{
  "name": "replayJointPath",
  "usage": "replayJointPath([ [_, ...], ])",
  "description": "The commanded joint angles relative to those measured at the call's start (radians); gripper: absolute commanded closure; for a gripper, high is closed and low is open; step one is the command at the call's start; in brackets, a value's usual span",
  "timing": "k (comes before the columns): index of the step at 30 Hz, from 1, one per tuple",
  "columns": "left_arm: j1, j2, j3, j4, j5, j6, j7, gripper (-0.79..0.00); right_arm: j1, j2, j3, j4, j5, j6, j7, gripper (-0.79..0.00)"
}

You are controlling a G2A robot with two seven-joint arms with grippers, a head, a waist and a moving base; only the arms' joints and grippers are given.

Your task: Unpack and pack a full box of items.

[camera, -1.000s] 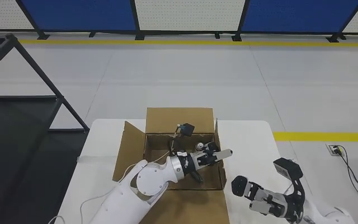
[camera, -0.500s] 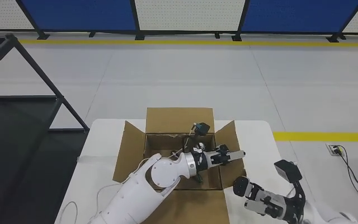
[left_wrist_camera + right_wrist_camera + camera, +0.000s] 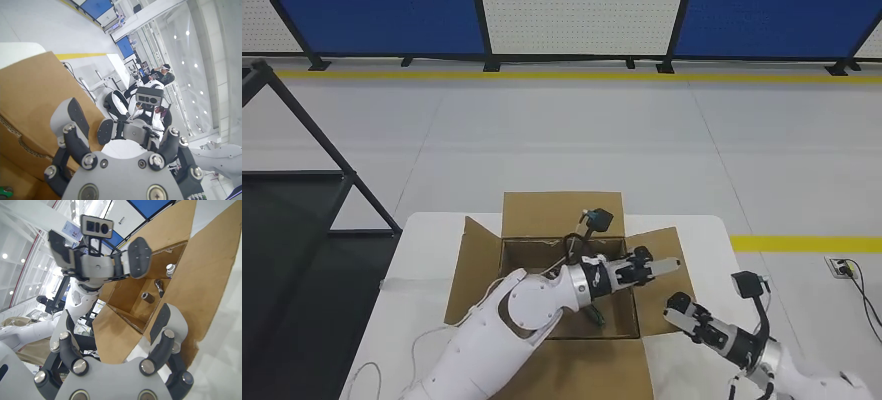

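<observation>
Brown cardboard box (image 3: 562, 212), flaps open.
Over its right flap, left gripper (image 3: 660, 267), fingers (image 3: 75, 113) apart; right gripper (image 3: 678, 305) near (spread too).

Pale grey floor (image 3: 572, 140) runs to a yellow line (image 3: 572, 74) under blue and white partition panels (image 3: 382, 25), a black frame (image 3: 330, 148) standing left.

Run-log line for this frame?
box: open, holds metal cylinder, ratchet, white-capped bottle | left gripper: open, over right flap | right gripper: open, beside that flap
</observation>
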Motion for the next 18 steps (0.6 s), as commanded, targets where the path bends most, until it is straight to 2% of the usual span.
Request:
replayJointPath([
  [1, 0.044, 0.020, -0.058, -0.074, 0.046, 0.011, 0.013, -0.785, 0.026, -0.001, -0.018, 0.018, -0.010, 0.021, -0.009, -0.785],
  [4, 0.150, 0.060, -0.175, -0.226, 0.127, 0.050, 0.013, -0.785, 0.067, -0.004, -0.049, 0.053, -0.027, 0.043, -0.022, -0.785],
  [11, 0.482, 0.134, -0.487, -0.614, 0.246, 0.125, 0.002, -0.785, 0.142, -0.009, -0.096, 0.136, -0.039, 0.068, -0.034, -0.785],
  [18, 0.714, 0.160, -0.721, -0.839, 0.286, 0.126, 0.083, -0.785, 0.160, -0.008, -0.111, 0.160, -0.055, 0.089, -0.020, -0.785],
])
